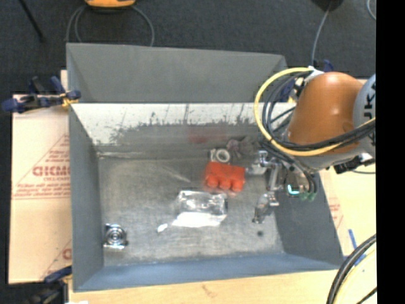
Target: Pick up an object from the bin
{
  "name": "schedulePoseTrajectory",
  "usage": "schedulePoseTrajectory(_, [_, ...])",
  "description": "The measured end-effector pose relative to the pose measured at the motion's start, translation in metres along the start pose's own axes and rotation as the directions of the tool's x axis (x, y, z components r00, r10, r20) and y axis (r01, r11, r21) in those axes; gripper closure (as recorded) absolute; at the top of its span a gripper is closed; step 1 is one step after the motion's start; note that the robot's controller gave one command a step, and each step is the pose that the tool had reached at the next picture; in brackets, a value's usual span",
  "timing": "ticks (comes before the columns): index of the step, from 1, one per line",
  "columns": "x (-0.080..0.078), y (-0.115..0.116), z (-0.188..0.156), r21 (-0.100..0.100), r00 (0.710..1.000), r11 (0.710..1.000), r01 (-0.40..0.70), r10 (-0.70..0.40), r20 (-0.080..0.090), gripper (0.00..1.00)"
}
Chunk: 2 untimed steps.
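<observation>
Grey bin (82,170): red block (224,177) mid-floor, clear wrapper (199,209) (prob. plastic bag) beside it.
Gripper (261,215): right of block, apart; open or closed, can't tell.

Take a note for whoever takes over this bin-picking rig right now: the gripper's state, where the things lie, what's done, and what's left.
Gripper: low in the right part of the bin, over bare floor. I cannot tell whether it is open or shut, and nothing is visibly held.
Things: red studded block mid-bin, just left of the gripper. Clear plastic packet in front of the block. Small grey ring-like part behind the block. Small metal piece in the near-left corner.
Done: no thing lifted yet.
Left: grasp one and lift it; the block and packet look nearest.
</observation>
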State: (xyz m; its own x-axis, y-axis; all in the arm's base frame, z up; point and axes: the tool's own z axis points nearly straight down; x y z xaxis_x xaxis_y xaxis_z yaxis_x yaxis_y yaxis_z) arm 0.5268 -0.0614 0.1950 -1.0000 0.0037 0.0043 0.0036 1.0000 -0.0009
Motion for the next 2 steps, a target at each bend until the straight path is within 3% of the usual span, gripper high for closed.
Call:
schedulePoseTrajectory(1, [-0.037,0.054,0.100,-0.003,1.000,1.000,0.000,0.000,0.012,0.00])
schedulePoseTrajectory(2, [-0.026,0.067,0.119,0.000,0.997,0.997,0.078,-0.078,0.022,0.00])
